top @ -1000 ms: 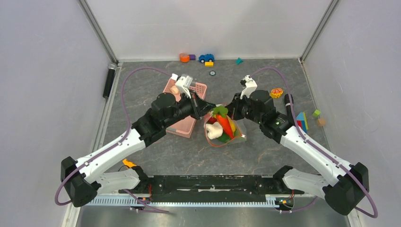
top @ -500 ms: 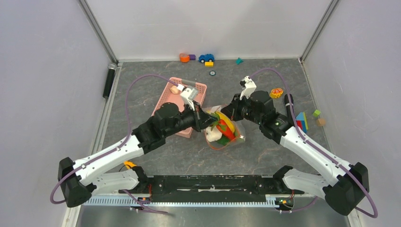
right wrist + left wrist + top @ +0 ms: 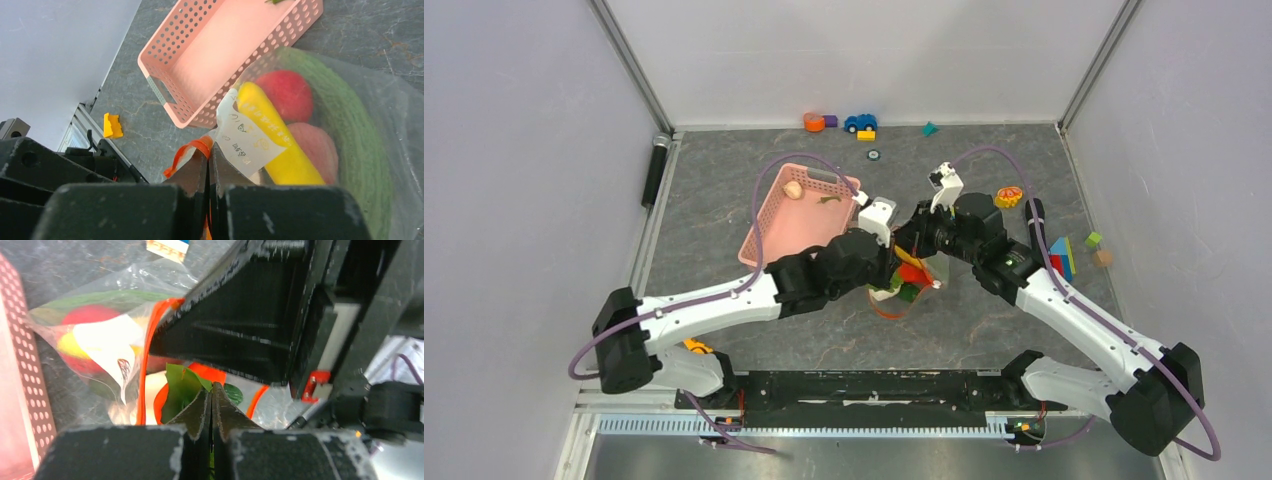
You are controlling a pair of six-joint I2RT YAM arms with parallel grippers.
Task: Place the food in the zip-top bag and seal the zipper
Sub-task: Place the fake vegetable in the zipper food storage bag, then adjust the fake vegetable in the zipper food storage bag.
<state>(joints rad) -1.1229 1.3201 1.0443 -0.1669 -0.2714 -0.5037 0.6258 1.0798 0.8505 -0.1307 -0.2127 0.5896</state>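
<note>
Clear bag pinched at mouth by right arm

Plastic zip-top bag (image 3: 345, 125) lies mid-table, just right of pink basket (image 3: 799, 215). Inside: banana (image 3: 280, 137), tomato (image 3: 290, 92), cucumber (image 3: 360, 150). Left gripper (image 3: 212, 402) pressed together on carrot leaves (image 3: 182, 390). Right gripper (image 3: 209, 162) pressed together on orange-red zipper (image 3: 187, 152). White label (image 3: 245, 140): print unreadable

Both arms crowd the bag (image 3: 906, 290) at centre: the left end effector (image 3: 886, 268) grips the carrot leaves and the right end effector (image 3: 911, 243) holds its rim. The basket (image 3: 776, 225) blocks the left; open surface (image 3: 984, 330) lies nearer.
</note>
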